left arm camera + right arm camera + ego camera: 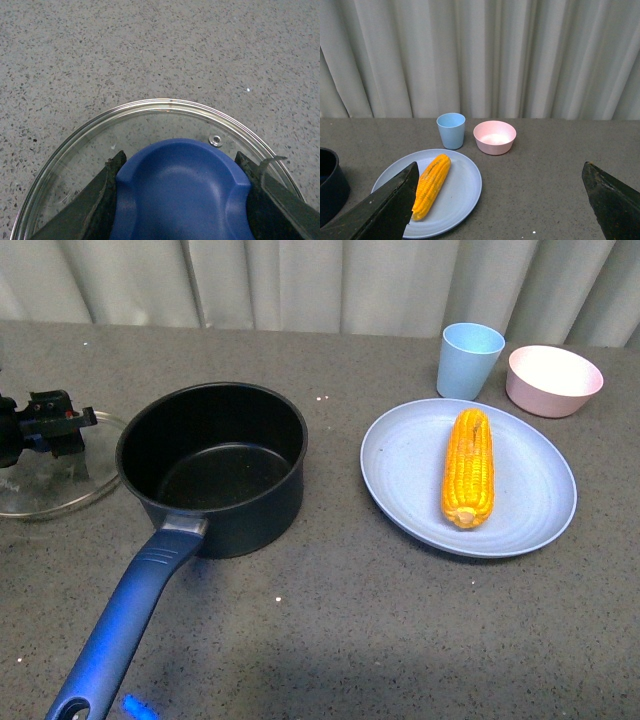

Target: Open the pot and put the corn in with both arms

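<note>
The dark navy pot (215, 465) stands open at left centre, black inside and empty, its long blue handle (125, 625) pointing toward the front edge. My left gripper (50, 425) is shut on the blue knob (182, 192) of the glass lid (40, 490), which sits low over the table just left of the pot. In the left wrist view the black fingers (95, 205) press both sides of the knob. The yellow-orange corn (468, 468) lies on the light blue plate (400, 455); it also shows in the right wrist view (431, 185). My right gripper (500, 200) is open, held back from the plate.
A light blue cup (469, 360) and a pink bowl (554, 380) stand behind the plate, near the grey curtain (320, 280). The table is grey speckled stone (350, 640). The pot's edge (330, 185) shows in the right wrist view.
</note>
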`<state>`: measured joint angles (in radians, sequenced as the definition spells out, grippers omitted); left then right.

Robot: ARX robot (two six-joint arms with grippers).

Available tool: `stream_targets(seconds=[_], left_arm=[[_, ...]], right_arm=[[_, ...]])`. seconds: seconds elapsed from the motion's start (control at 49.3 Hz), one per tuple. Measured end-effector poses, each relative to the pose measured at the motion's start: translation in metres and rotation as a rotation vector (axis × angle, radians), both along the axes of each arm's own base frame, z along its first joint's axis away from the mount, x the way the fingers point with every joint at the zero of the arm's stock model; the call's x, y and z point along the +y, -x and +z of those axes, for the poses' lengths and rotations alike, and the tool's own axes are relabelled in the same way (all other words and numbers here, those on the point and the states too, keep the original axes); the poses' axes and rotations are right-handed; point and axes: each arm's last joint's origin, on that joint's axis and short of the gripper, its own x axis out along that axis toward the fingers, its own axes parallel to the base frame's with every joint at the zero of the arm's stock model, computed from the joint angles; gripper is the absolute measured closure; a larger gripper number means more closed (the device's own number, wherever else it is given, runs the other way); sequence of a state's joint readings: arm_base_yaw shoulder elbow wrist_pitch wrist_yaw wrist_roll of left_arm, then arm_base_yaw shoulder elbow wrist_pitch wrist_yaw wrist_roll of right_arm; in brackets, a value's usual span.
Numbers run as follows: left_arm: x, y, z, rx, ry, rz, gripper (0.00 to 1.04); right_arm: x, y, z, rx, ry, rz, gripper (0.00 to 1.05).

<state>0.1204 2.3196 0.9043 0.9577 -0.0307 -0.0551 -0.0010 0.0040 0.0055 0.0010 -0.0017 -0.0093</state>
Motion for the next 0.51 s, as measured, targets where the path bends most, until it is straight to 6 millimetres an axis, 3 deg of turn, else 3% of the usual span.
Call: stream_targets(seconds=[0.365, 0.507], left_arm=[[0.0011, -0.0055, -0.0024, 0.010, -0.010, 0.010, 0.48], [0.0011, -0.0056, -0.0016, 0.007, -0.003, 0.008, 0.23]], right_arm=[[0.0000, 0.0000, 0.0000, 0.000, 0.000, 0.000, 0.09], [0.0000, 0.0000, 0.0000, 0.000, 0.000, 0.000, 0.09]])
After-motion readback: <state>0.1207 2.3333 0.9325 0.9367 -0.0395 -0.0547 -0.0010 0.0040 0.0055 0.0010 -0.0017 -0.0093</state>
